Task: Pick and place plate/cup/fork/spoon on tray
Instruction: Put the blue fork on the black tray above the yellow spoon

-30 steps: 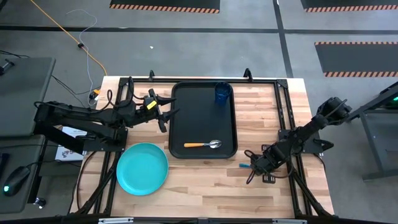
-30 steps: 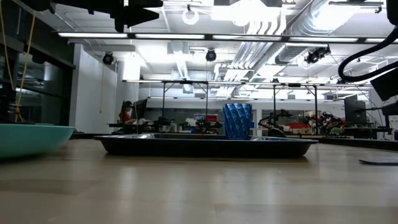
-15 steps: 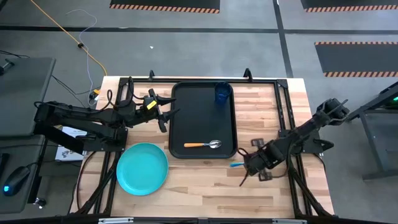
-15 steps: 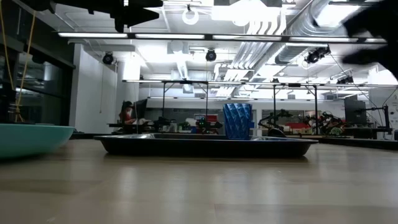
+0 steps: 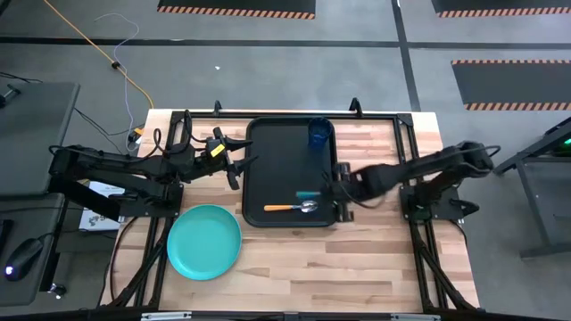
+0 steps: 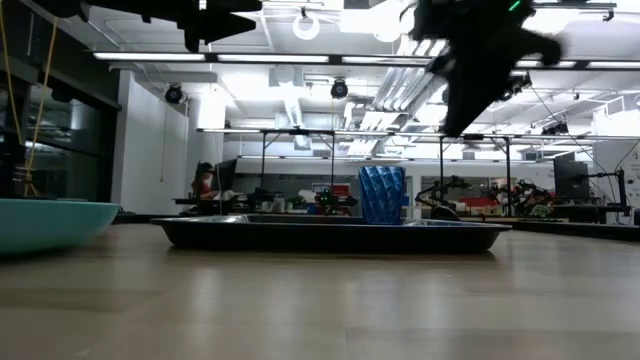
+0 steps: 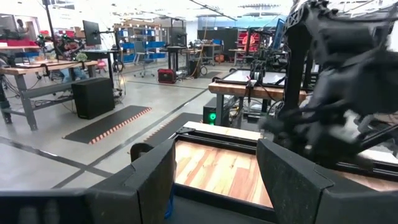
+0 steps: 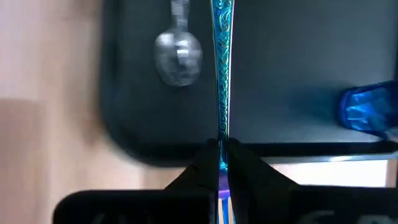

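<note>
Fingers (image 8: 233,167) of my right gripper (image 5: 343,190) are pinched on the fork (image 8: 222,74), whose handle runs straight out from between them over the tray (image 5: 268,160), just above the spoon (image 5: 290,208) lying near the tray's front edge. I see the cup (image 5: 320,134) standing in the tray's far corner. My left gripper (image 5: 234,160) waits with its fingers spread beside the tray's left rim, and the plate (image 5: 204,242) sits on the counter (image 5: 375,259), off the tray.
</note>
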You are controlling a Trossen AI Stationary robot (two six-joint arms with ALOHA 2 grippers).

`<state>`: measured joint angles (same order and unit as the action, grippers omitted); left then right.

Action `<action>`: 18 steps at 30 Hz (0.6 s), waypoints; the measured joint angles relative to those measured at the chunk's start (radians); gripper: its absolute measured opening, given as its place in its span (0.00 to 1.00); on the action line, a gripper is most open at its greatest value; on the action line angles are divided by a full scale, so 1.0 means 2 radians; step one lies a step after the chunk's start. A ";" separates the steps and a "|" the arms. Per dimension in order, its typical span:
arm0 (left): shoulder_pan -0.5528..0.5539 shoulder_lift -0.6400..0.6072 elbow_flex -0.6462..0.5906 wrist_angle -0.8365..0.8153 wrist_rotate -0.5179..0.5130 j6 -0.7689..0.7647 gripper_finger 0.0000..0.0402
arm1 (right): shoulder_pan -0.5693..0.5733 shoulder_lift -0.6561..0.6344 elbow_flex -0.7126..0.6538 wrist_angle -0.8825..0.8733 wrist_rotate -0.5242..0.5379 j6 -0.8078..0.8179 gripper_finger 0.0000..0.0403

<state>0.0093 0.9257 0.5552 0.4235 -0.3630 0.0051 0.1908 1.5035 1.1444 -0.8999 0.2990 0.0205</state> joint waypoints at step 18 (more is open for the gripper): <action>-0.002 0.000 0.000 0.000 0.004 0.000 0.54 | -0.086 0.234 0.158 0.056 -0.060 -0.069 0.00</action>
<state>0.0055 0.9257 0.5552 0.4236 -0.3554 0.0048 0.0188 1.9722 1.4606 -0.7882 0.1794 -0.1180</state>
